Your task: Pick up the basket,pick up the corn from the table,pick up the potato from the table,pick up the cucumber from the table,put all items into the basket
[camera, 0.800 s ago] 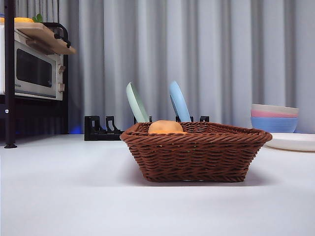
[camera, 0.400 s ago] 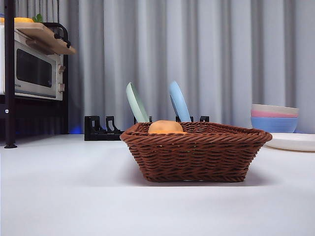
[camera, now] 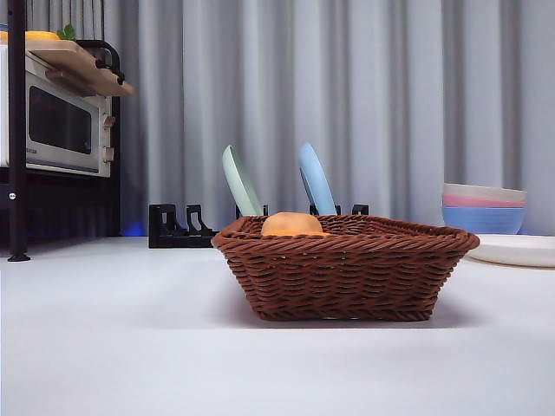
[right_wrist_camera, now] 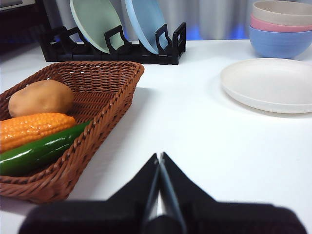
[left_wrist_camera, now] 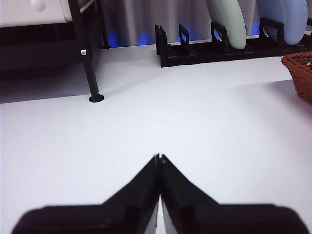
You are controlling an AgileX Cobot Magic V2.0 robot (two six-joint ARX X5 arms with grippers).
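Note:
The dark-brown wicker basket (camera: 347,269) stands on the white table; it also shows in the right wrist view (right_wrist_camera: 114,92), and its edge shows in the left wrist view (left_wrist_camera: 300,73). Inside it lie the tan potato (right_wrist_camera: 41,97), the orange corn (right_wrist_camera: 34,129) and the green cucumber (right_wrist_camera: 41,151). In the front view only the potato's top (camera: 292,224) rises above the rim. My right gripper (right_wrist_camera: 159,161) is shut and empty over the table beside the basket. My left gripper (left_wrist_camera: 159,160) is shut and empty, well away from the basket.
A black dish rack (camera: 182,227) holds a green plate (camera: 241,182) and a blue plate (camera: 316,180) behind the basket. Stacked bowls (camera: 483,208) and a white plate (right_wrist_camera: 270,84) sit at the right. A microwave (camera: 61,126) on a black stand is at the left.

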